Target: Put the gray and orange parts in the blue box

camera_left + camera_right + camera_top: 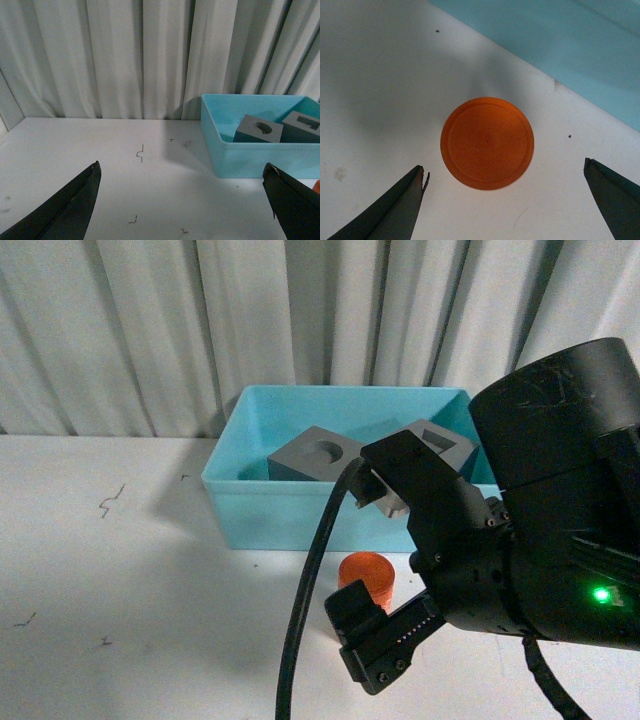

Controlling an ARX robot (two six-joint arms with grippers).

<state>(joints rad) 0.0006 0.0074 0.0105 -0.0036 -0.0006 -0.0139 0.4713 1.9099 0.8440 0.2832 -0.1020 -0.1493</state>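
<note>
The box [260,502] is light turquoise-blue. Both cubes in it, one with a round recess [305,462] and one with a rectangular recess [447,447], are matte gray. The cylinder [366,574] is plain orange. The worktop [120,580] is white with small dark scuffs, the pleated curtain [150,330] off-white, and the right arm [560,490] black with a green light [601,594].

Ahead of the wide-spread left claw [181,167], the blue box [260,157] (gray cubes [257,131] inside) rests on the desk [125,180].

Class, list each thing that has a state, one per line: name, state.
blue box: holds both cubes
round-recess gray cube: in the box
rectangular-recess gray cube: in the box
orange cylinder: upright on table, outside box
left gripper: open, empty
right gripper: open over the cylinder
</note>
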